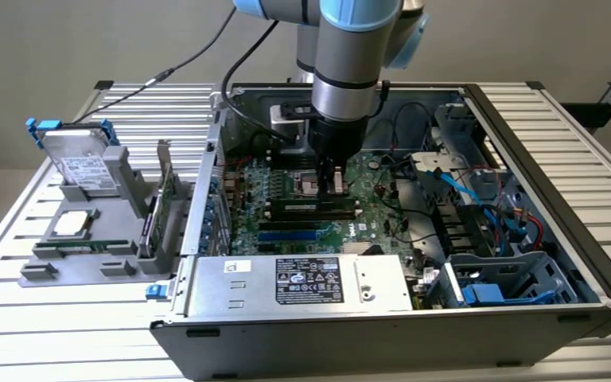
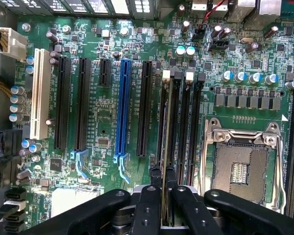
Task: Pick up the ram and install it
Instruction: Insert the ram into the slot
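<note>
Ram point(image 2: 166, 147) is clamped edge-on between the narrowly closed fingers of the gripper point(image 2: 165, 215), directly beneath it; long axis is aligned with the black memory slots point(image 2: 188, 127) on the motherboard point(image 2: 103, 112); seating cannot be told

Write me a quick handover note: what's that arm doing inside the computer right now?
Gripper: shut on the ram, held on edge.
Where: inside the open case, ram lined up along a memory slot near the empty processor socket.
Done: ram picked up and brought to the motherboard.
Left: can't tell whether it's pressed home; gripper has not released.
</note>
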